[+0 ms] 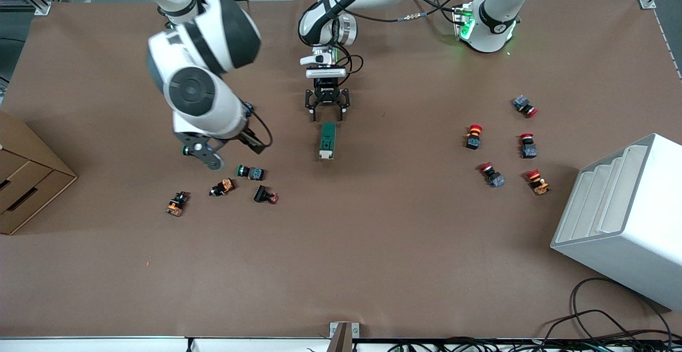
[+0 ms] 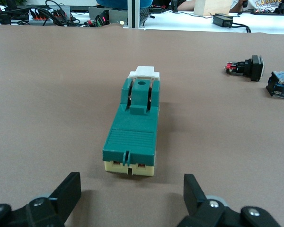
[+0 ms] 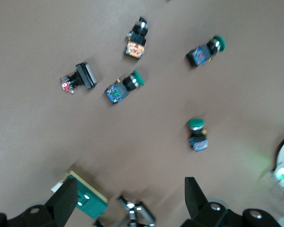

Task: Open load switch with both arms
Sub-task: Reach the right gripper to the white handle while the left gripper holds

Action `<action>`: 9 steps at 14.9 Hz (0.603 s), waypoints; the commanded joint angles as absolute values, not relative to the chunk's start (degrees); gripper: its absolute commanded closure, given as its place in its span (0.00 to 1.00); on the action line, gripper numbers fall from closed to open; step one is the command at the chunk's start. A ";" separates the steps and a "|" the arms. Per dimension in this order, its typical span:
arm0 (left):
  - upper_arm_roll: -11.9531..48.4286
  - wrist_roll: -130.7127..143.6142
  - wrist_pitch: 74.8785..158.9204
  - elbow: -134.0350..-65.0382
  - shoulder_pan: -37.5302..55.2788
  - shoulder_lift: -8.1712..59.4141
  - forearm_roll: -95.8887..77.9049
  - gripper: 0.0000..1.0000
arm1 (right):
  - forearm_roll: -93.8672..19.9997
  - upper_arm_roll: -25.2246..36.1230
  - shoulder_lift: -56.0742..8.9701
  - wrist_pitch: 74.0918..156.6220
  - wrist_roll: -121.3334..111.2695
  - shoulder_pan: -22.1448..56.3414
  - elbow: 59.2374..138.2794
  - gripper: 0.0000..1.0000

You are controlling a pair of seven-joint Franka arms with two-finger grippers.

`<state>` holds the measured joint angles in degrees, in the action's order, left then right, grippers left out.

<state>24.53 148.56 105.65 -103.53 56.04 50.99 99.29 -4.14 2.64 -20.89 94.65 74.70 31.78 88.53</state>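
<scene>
The load switch [image 1: 327, 140] lies flat near the middle of the worktop [image 1: 373, 267], its long side pointing to the left gripper [image 1: 326, 111], so the open fingers [image 2: 66, 191] can take its end. The right gripper [image 1: 226, 152], fingers also open, hangs over the green-capped buttons [image 1: 250, 172], wrist tilted downward.

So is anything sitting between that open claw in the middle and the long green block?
Nothing visible. The left end effector hangs open just above the bare table beside the load switch, with only brown surface between them in the left wrist view.
</scene>
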 commanded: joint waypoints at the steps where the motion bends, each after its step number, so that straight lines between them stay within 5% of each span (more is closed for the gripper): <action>1: 23.82 149.94 105.21 -103.01 56.95 53.00 101.07 0.04 | -8.24 3.25 -24.42 97.64 82.42 32.96 87.63 0.00; 9: 22.85 148.01 105.12 -102.83 57.66 54.32 101.95 0.04 | -11.94 3.25 -41.12 102.55 100.96 38.92 78.57 0.00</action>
